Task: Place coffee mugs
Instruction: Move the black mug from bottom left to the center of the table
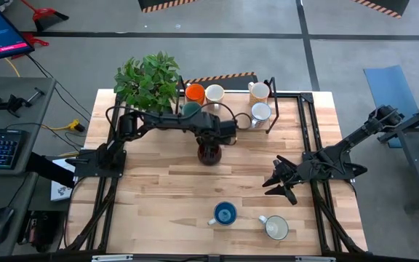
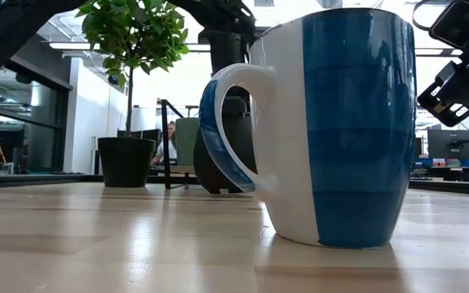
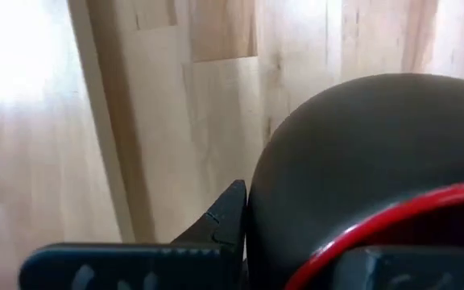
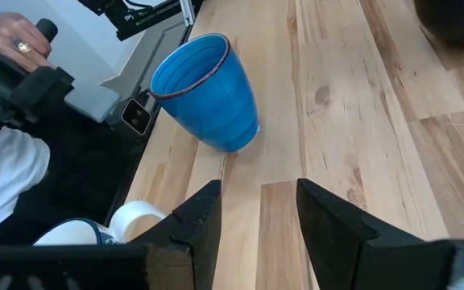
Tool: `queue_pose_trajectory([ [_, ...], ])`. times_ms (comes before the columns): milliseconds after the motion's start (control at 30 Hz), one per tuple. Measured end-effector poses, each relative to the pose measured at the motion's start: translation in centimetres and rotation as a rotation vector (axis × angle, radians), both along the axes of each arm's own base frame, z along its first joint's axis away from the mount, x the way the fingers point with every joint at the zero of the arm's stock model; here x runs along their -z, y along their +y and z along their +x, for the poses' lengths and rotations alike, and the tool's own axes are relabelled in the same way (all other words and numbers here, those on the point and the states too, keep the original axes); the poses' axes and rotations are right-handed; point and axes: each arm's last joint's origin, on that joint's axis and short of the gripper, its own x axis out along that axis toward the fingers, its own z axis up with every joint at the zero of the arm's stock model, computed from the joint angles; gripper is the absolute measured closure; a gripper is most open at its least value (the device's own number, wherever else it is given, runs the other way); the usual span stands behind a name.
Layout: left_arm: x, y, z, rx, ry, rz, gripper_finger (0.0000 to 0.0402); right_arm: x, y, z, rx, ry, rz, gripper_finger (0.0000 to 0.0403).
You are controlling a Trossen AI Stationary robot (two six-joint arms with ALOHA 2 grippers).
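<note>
Blue mug (image 1: 225, 213) stood near the front edge of the wooden table (image 1: 158, 189), a white mug (image 1: 276, 228) just beside it. Beyond it, the right gripper (image 1: 280, 182) hovered open, probably waiting. Farther still, the left gripper (image 1: 211, 143) pinched the rim of a dark red-rimmed mug (image 1: 209, 153), likely setting it down. Remaining mugs sat beside the plant (image 1: 149, 80), grey floor beyond.

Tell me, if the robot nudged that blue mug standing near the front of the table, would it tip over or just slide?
Probably slide. The blue mug stands upright on a broad flat base on the smooth wooden table, so it looks stable. Its glossy glaze suggests hard, rigid ceramic, likely slippery to pinch and breakable if dropped. A push high on the handle side might turn it rather than topple it.
</note>
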Motion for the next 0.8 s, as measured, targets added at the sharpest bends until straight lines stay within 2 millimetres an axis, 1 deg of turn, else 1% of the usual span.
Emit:
queue_pose_trajectory([
  [133, -0.1, 0.0, 0.0, 0.0, -0.004, -0.001, 0.0348, 0.0, 0.0, 0.0, 0.002, 0.004, 0.009, 0.0261],
  [400, -0.1, 0.0, 0.0, 0.002, -0.003, -0.001, 0.0327, 0.0, 0.0, 0.0, -0.004, 0.005, 0.01, 0.0261],
  [533, -0.4, 0.0, -0.1, 0.001, -0.007, 0.005, 0.0298, 0.0, 0.0, 0.0, -0.007, 0.005, 0.01, 0.0261],
  [700, -1.6, -0.1, 0.2, 0.003, -0.022, 0.013, 0.0252, 0.0, 0.0, 0.0, -0.007, 0.005, 0.01, 0.0261],
  [800, -3.1, -0.5, 0.3, 0.011, -0.02, 0.012, 0.0233, 0.0, 0.0, 0.0, -0.007, 0.006, 0.009, 0.0261],
])
